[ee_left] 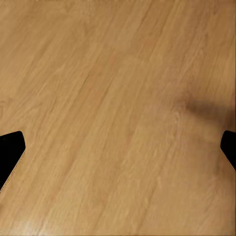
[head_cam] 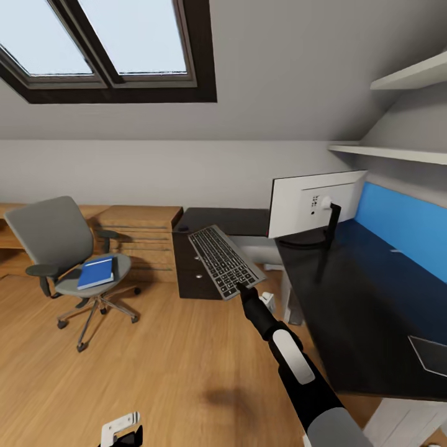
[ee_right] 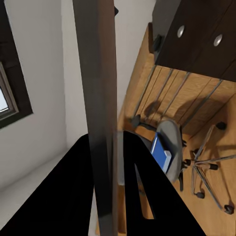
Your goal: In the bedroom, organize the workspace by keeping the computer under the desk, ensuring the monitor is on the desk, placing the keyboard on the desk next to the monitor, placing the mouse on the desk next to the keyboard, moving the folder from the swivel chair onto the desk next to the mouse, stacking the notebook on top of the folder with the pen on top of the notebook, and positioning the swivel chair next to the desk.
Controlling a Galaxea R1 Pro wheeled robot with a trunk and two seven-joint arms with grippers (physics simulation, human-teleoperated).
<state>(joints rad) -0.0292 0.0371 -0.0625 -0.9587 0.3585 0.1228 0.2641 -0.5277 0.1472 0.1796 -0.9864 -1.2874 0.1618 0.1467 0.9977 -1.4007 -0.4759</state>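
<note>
Your left gripper (ee_left: 118, 147) hangs low over bare floor (ee_left: 108, 98), fingers spread wide. Well left of your right gripper (head_cam: 241, 287), the chair (head_cam: 56, 248) carries the blue folder (head_cam: 96, 272) on its seat. That right gripper pinches the keyboard (head_cam: 223, 259) by its near edge, lifted beside the desk (head_cam: 366, 310); the monitor (head_cam: 313, 202) stands just beyond, on the desk.

The long dark glossy desk (head_cam: 366, 323) runs along the blue wall panel, past the right arm's clamped jaws, with the white-backed monitor on its black stand (head_cam: 313, 205) at its far end and a grey flat sheet (head_cam: 431, 354) on the near edge. Out on the light wooden plank floor (head_cam: 155, 366), the grey swivel chair (head_cam: 68, 261) carries the blue folder (head_cam: 96, 272) on its seat, well apart from those jaws.
</note>
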